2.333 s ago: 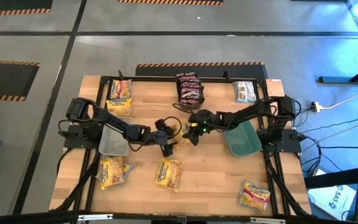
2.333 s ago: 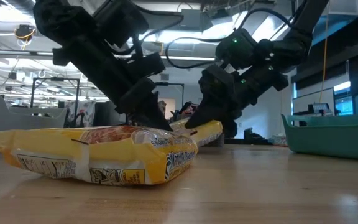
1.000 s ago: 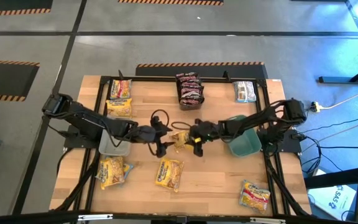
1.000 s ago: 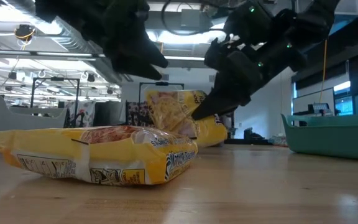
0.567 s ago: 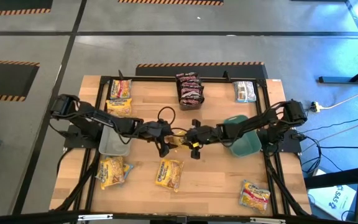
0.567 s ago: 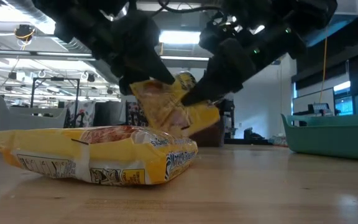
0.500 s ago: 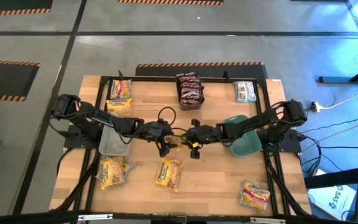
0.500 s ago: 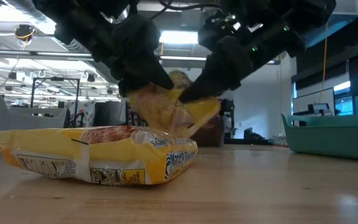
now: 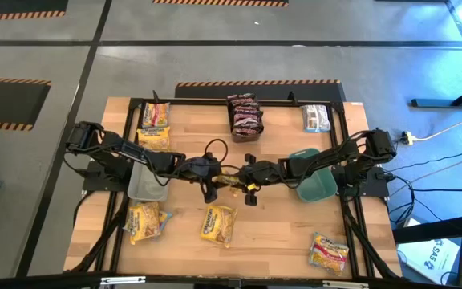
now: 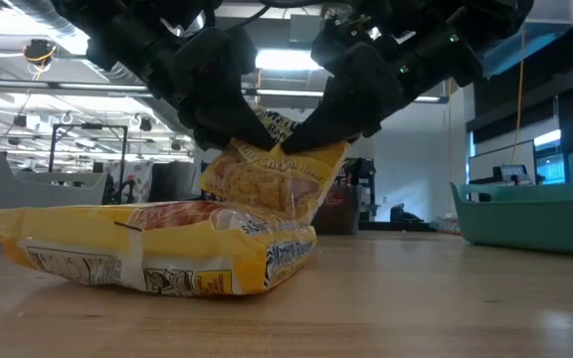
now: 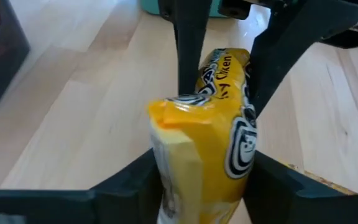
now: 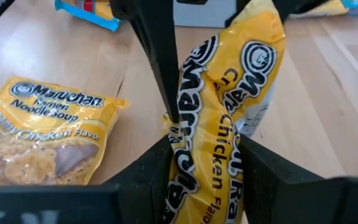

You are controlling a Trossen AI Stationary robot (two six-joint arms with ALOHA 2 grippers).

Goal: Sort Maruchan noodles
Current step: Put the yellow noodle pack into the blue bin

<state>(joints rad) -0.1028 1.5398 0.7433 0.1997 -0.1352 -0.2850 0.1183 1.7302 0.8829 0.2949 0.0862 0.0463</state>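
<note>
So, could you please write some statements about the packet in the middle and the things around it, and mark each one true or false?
1. Both claws grip the same yellow packet. True: the left claw and the right claw each pinch it.
2. That packet lies flat on the table. False: the low view shows it lifted above the wood.
3. The teal bin sits by the right arm. True.
4. The dark red packets are at the table's near edge. False: they lie at the far edge.
5. The clear grey bin holds a yellow packet. False: nothing yellow shows in it.
</note>
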